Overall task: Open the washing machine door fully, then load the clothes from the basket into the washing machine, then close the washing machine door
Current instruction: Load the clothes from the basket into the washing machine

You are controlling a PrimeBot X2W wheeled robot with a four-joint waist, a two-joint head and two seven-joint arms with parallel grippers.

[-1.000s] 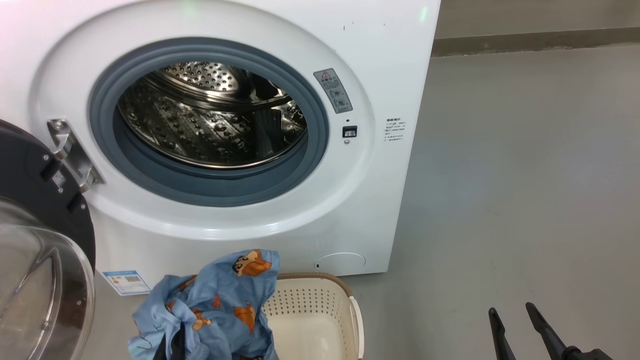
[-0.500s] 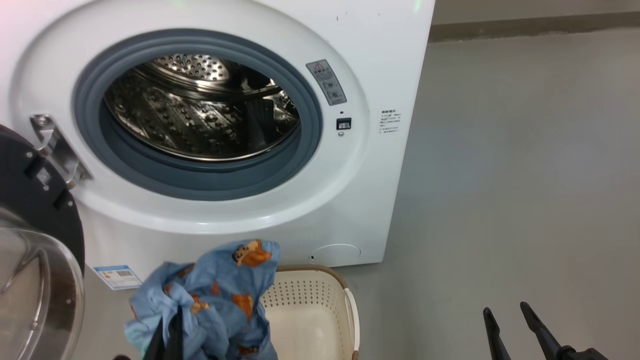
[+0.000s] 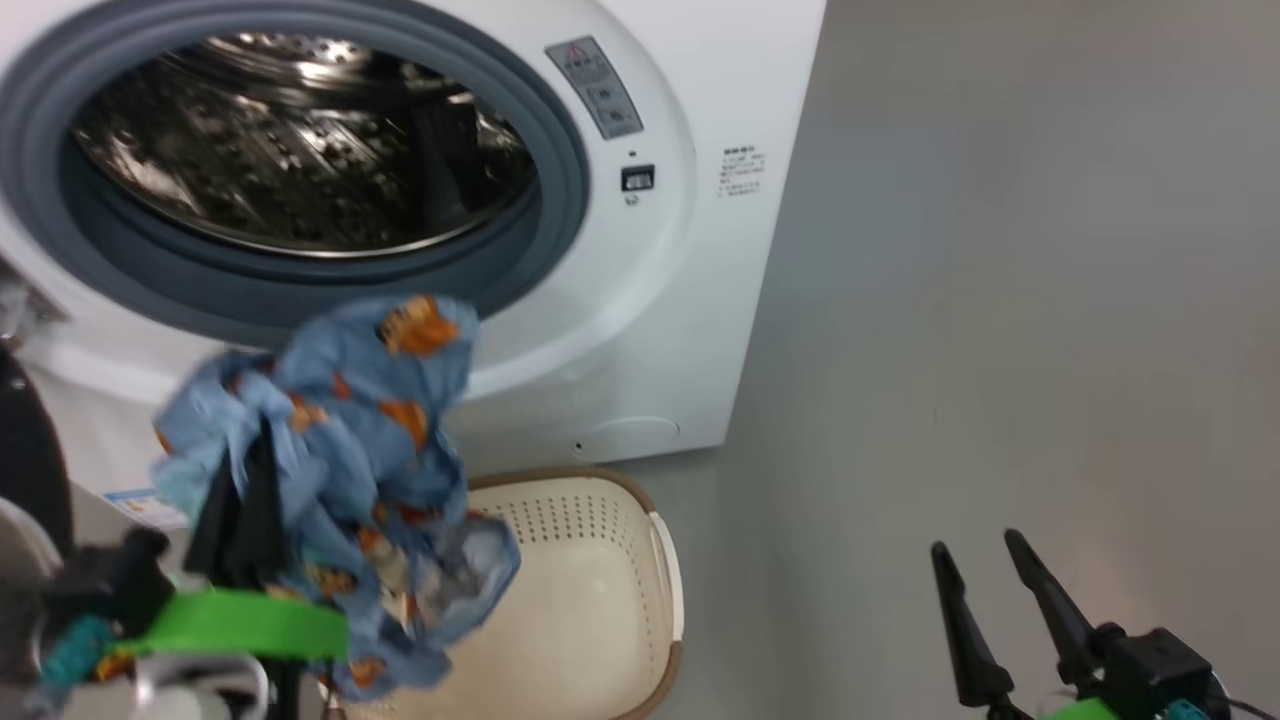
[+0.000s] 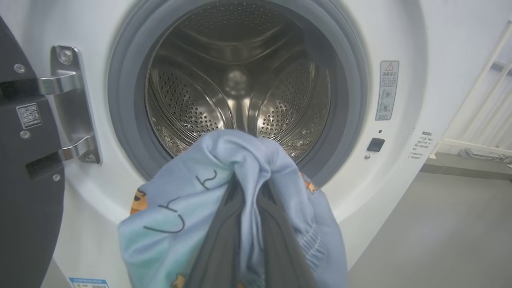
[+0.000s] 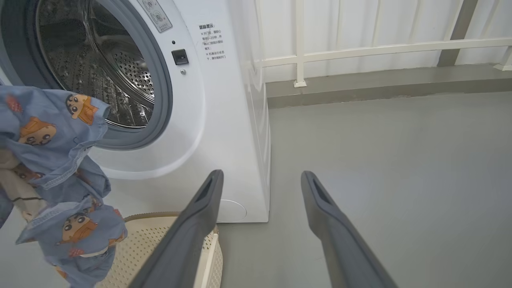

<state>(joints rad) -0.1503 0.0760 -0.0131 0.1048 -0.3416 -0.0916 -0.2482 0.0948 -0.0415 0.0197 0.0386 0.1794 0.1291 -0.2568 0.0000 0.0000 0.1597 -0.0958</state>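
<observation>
The washing machine [image 3: 640, 330] stands with its steel drum [image 4: 240, 80] exposed. The washing machine door [image 4: 24, 160] is swung open at the left on its metal hinge [image 4: 72, 104]. My left gripper [image 4: 250, 196] is shut on the clothes [image 3: 330, 440], a light blue bundle with orange cartoon figures. The bundle hangs in the air above the basket [image 3: 665, 570], just in front of the lower lip of the drum opening. In the right wrist view the clothes [image 5: 52, 132] dangle over the basket [image 5: 160, 236]. My right gripper [image 3: 976, 545] is open and empty over the floor, right of the basket.
Grey floor [image 3: 1000, 300] stretches to the right of the machine. A white railing [image 5: 360, 50] runs along the wall behind. A blue label sticker [image 4: 88, 282] sits low on the machine front. The open door [image 3: 25, 470] stands close to my left arm.
My left gripper has lifted the clothes out of the basket, up to the drum opening. The head camera has shifted, so the machine sits higher and further left. The right gripper stays open.
</observation>
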